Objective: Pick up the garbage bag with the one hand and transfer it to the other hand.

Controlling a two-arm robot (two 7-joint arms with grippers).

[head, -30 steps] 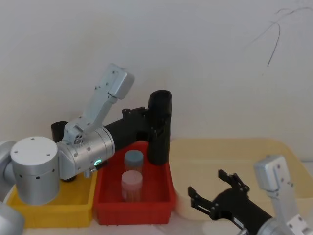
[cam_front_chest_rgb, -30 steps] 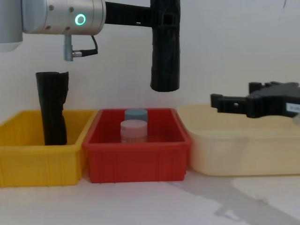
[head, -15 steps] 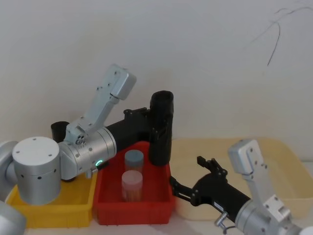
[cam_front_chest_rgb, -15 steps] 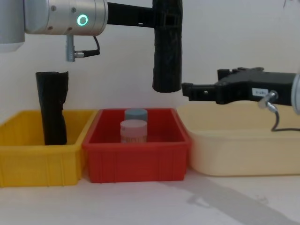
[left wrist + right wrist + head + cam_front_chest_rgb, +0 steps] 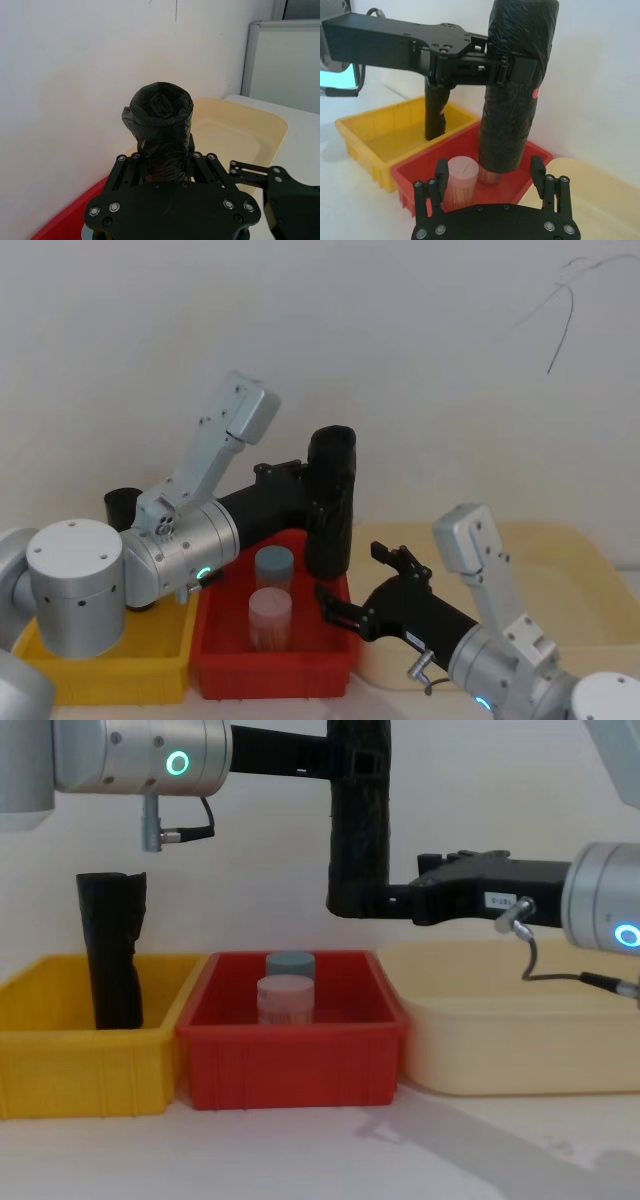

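Mid-handover: left gripper clamps bag, right gripper spread at its lower end, so next I'd close right before releasing left

garbage bag top cut off in chest view; second roll base behind yellow bin wall

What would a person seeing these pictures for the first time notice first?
The black garbage bag is held upright in the air above the red bin by the left end effector. The right end effector, open, reaches toward the bag's lower end from the right. A second black roll stands in the yellow bin.
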